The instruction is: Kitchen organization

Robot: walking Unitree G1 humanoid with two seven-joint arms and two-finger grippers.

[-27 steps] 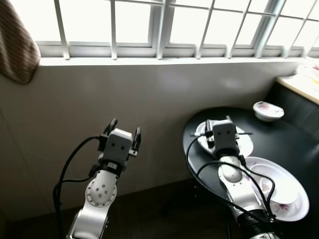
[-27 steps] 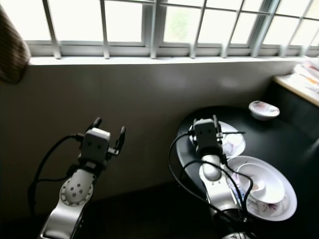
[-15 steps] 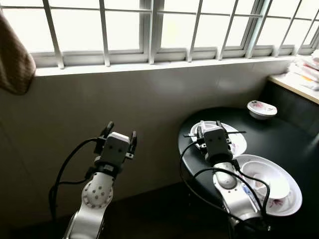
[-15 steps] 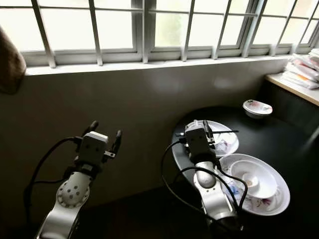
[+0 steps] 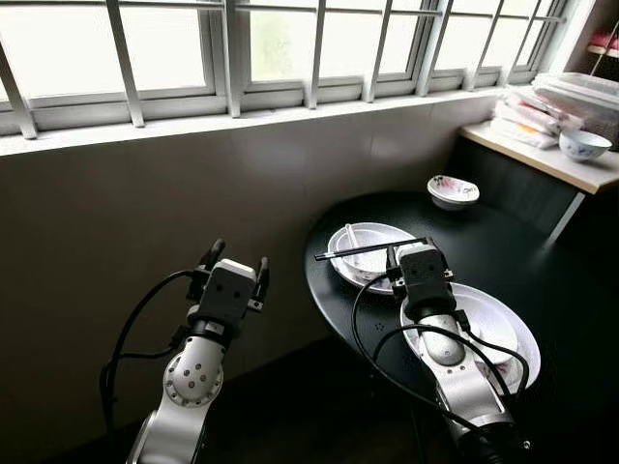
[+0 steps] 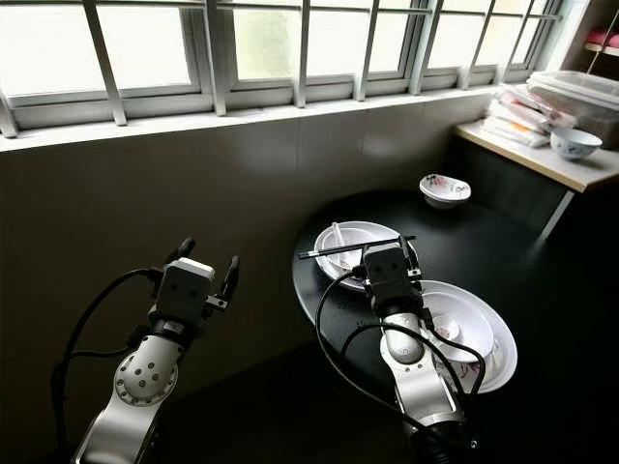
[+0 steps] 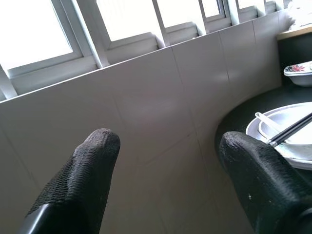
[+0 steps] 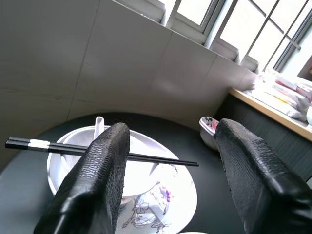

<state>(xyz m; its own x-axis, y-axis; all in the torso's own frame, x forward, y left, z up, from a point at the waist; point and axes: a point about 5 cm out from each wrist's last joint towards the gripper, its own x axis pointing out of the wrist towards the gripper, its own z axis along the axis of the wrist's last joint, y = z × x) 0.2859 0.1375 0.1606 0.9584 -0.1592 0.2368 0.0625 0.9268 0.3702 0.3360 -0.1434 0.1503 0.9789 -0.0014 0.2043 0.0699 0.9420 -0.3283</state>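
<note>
A pair of black chopsticks (image 5: pixel 371 248) lay across a white plate (image 5: pixel 340 261) that held a bowl with a white spoon (image 8: pixel 98 127), near the wall-side edge of the round black table (image 5: pixel 503 253). The right gripper (image 8: pixel 168 161) hung well above the table, short of that plate, fingers wide apart and empty. A larger plate (image 6: pixel 503 350) sat under the right arm, near the table's front rim. A small patterned bowl (image 5: pixel 452 190) stood well apart by the far edge. The left gripper (image 7: pixel 168 161) hovered wide open off the table, before the tiled wall (image 5: pixel 145 213), with free space around it.
</note>
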